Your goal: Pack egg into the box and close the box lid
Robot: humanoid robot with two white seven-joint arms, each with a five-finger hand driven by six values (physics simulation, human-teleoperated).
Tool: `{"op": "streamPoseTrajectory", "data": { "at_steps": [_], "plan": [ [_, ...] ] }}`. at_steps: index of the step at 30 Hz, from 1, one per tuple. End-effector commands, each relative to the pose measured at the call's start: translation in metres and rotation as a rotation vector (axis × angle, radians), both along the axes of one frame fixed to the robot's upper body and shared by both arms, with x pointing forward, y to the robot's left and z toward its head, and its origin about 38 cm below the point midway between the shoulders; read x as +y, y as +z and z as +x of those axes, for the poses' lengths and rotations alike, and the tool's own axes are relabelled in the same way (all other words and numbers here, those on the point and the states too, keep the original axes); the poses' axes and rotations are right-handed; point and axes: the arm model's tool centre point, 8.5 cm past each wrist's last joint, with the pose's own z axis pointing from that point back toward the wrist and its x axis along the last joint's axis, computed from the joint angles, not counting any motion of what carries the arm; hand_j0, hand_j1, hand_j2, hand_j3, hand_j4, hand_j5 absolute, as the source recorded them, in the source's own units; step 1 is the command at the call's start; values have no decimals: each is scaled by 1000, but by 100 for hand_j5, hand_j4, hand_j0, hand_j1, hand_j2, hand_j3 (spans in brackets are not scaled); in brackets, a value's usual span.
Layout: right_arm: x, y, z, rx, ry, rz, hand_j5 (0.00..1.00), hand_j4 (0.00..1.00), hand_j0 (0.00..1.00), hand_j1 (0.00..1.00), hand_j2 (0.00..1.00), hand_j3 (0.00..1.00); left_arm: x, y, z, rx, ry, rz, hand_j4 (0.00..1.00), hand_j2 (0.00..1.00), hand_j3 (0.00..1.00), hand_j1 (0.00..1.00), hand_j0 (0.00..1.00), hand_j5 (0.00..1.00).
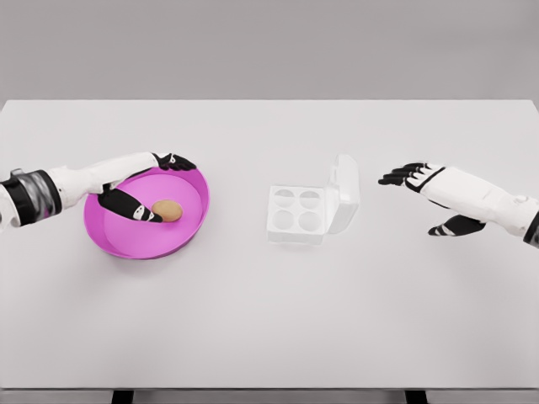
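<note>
A brown egg lies in a pink bowl on the left of the white table. My left hand reaches over the bowl from the left; its fingers are spread above the far rim and its thumb sits just left of the egg, not closed on it. A white egg box with four empty cups stands in the middle, its lid raised upright on the right side. To the right of the box, my right hand hovers with spread fingers, holding nothing.
The white table spans the whole view, with its front edge near the bottom. Nothing else lies on it besides the bowl and the box.
</note>
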Motion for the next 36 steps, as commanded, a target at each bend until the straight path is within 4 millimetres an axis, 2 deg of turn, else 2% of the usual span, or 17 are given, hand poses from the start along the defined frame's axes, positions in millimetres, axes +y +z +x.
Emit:
{"op": "streamPoseTrajectory", "data": {
  "at_steps": [1,3,6,9,12,13,14,15,17,21,23,26,29,30,32,34,36],
  "plan": [
    [3,-2,1,-10,-26,60,100,100,100,100,100,100,-1,-1,1,-10,2,16,87,87,87,87,87,87],
    [-2,-21,-13,19,-76,113,100,100,100,100,100,100,0,-5,0,-9,5,31,87,87,87,87,87,87],
    [-25,2,-12,-86,-194,209,100,100,100,100,100,100,-1,-7,0,-18,8,48,87,87,87,87,87,87],
    [-25,15,-11,-125,-188,208,100,100,100,100,100,100,-3,-9,1,-24,8,53,86,86,86,86,86,86],
    [-30,50,-15,-237,-194,206,100,100,100,100,100,100,-8,-14,1,-36,8,74,85,85,85,85,85,85],
    [-41,56,-19,-260,-226,223,100,100,100,100,100,100,-10,-15,2,-45,9,84,86,86,86,86,86,86],
    [-42,54,-21,-268,-249,256,100,100,100,100,100,100,-11,-16,1,-46,8,86,85,85,85,85,85,85],
    [-36,49,-22,-269,-255,291,100,100,100,100,100,100,-13,-17,2,-46,7,83,85,85,85,85,85,85],
    [-38,61,-20,-299,-243,211,100,100,100,100,100,100,-12,-19,1,-44,8,89,84,84,84,84,84,84],
    [-30,63,-20,-295,-208,133,100,100,100,100,100,100,-14,-21,0,-44,9,82,82,82,82,82,82,82],
    [-22,60,-16,-241,-118,-17,100,100,100,100,100,100,-15,-24,-1,-42,5,71,82,82,82,82,82,82],
    [-21,62,-6,-283,-140,-223,100,100,100,100,100,100,-15,-24,-1,-38,7,68,82,82,82,82,82,82],
    [-12,68,0,-313,-141,-182,100,100,100,100,100,100,-15,-25,-2,-39,5,68,83,83,83,83,83,83],
    [6,56,1,-308,-144,-90,100,100,100,100,100,100,-15,-26,-3,-37,4,70,83,83,83,83,83,83],
    [15,49,1,-327,-222,76,100,100,100,100,100,100,-15,-27,-3,-38,3,77,83,83,83,83,83,83],
    [13,45,-2,-333,-272,142,100,100,100,100,100,100,-15,-27,-3,-41,2,80,83,83,83,83,83,83],
    [13,43,-3,-325,-266,131,100,100,100,100,100,100,-14,-28,-3,-43,5,89,83,83,83,83,83,83]
  ]
}}
